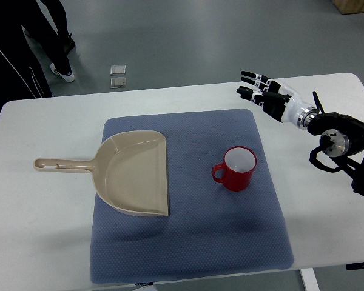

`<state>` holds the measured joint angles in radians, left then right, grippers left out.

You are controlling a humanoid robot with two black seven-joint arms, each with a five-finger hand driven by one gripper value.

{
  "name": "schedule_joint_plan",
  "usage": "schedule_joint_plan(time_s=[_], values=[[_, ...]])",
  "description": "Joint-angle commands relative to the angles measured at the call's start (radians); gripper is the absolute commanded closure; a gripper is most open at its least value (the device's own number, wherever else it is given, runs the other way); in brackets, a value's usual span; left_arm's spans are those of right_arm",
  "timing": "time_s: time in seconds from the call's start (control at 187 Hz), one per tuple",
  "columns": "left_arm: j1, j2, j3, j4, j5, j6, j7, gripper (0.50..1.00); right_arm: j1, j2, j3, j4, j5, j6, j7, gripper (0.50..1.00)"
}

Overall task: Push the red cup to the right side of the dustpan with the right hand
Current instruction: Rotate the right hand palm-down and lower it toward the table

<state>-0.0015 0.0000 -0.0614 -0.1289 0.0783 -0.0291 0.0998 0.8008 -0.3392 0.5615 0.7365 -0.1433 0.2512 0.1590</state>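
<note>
On the worktop [42, 242] a blue mat [188, 242] carries, at its left, a beige dustpan [133, 176] with its handle pointing left and open mouth facing right; well apart to its right stands the red cup [238, 169], upright, handle toward the dustpan. Farther right and beyond the cup, the right hand [262, 92] hovers with fingers spread and released, holding nothing. A high or fast push could tip the cup, or the mat could bunch.

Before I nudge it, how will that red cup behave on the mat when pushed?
The red cup stands upright and looks rigid, so it should slide rather than roll. The textured blue mat may grip its base, so a high push could tip it. Its handle faces the dustpan and may turn it.
</note>
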Motion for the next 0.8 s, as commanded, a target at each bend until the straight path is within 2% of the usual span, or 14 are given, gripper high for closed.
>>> schedule_joint_plan(time_s=[0.0, 0.059, 0.155, 0.327, 0.418, 0.482, 0.616, 0.793], values=[[0.000, 0.000, 0.000, -0.002, 0.000, 0.000, 0.000, 0.500, 0.009, -0.026, 0.000, 0.000, 0.001, 0.005, 0.020, 0.566], [0.000, 0.000, 0.000, -0.002, 0.000, 0.000, 0.000, 0.500, 0.009, -0.040, 0.000, 0.000, 0.001, 0.030, 0.050, 0.564], [0.000, 0.000, 0.000, -0.002, 0.000, 0.000, 0.000, 0.500, 0.009, -0.073, -0.003, -0.006, -0.013, 0.132, 0.094, 0.564], [0.000, 0.000, 0.000, 0.000, 0.000, -0.002, 0.000, 0.500, 0.000, -0.141, -0.008, -0.009, -0.068, 0.252, 0.111, 0.566], [0.000, 0.000, 0.000, -0.002, 0.000, 0.000, 0.000, 0.500, -0.008, -0.182, -0.014, -0.009, -0.143, 0.335, 0.151, 0.564], [0.000, 0.000, 0.000, -0.002, 0.000, 0.000, 0.000, 0.500, -0.031, -0.204, -0.003, -0.002, -0.199, 0.360, 0.178, 0.564], [0.000, 0.000, 0.000, -0.002, 0.000, 0.000, 0.000, 0.500, -0.051, -0.235, -0.009, 0.003, -0.317, 0.360, 0.244, 0.566], [0.000, 0.000, 0.000, -0.002, 0.000, 0.000, 0.000, 0.500, -0.074, -0.268, -0.023, 0.035, -0.499, 0.360, 0.384, 0.564]])
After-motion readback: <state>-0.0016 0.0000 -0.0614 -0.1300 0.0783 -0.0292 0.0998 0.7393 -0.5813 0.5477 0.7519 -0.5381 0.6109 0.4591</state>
